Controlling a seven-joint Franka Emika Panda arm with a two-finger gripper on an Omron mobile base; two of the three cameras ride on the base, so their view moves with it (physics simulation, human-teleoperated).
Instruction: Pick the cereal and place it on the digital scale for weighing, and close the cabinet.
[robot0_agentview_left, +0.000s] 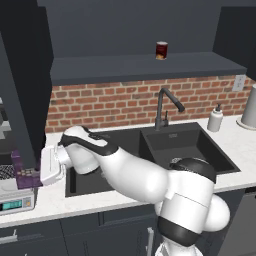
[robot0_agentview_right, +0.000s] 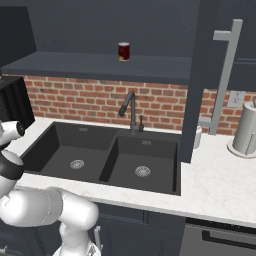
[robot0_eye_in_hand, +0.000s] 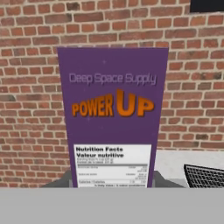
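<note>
A: Report the left side first. Where is the load?

B: The cereal (robot0_agentview_left: 22, 172) sits at 9 o'clock in the left base view, clamped between the jaws of the gripper (robot0_agentview_left: 35, 176), directly above the digital scale (robot0_agentview_left: 16, 199). In the hand view the cereal (robot0_eye_in_hand: 113, 118) stands upright and square to the camera, label facing it. Judgement: it is held low and level so its base meets the top plate flat.

A: Obstructions at the scale?

B: 1 open door of the cabinet (robot0_agentview_left: 22, 85) hangs at 10 o'clock, just in front of the box. Whether box and plate touch cannot be told.

A: Centre and right?

B: The sink (robot0_agentview_left: 170, 145) lies at 3 o'clock of the hand, its faucet (robot0_agentview_left: 162, 107) behind. 1 dark red can (robot0_agentview_left: 161, 50) stands on the shelf at 12 o'clock. In the right base view, a second cabinet door (robot0_agentview_right: 200, 80) stands open at 2 o'clock; judgement: closing remains.
</note>
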